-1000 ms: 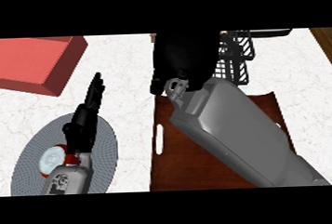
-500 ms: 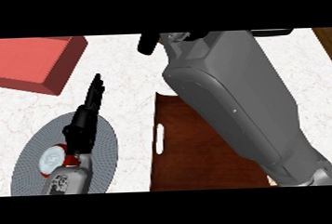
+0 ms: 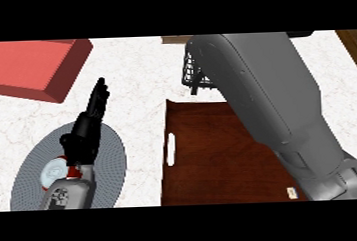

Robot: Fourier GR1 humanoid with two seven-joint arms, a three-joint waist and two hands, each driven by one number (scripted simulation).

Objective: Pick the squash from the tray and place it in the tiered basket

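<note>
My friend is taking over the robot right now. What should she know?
Left hand: open, fingers straight, resting above the grey plate at the left.
Right hand: out of view; its forearm stretches up across the tray toward the black basket.
Squash: not visible; none shows on the bare part of the tray.
Done: cannot be confirmed, though the arm has reached over the basket.
Left: check that the squash is in the basket, then pull the right arm back.
A red box sits at the far left.

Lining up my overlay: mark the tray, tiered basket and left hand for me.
tray point(image 3: 212, 156), head view, bare wooden floor.
tiered basket point(image 3: 195, 77), head view, black wire wall.
left hand point(image 3: 89, 123), head view, straight black fingers.
</note>
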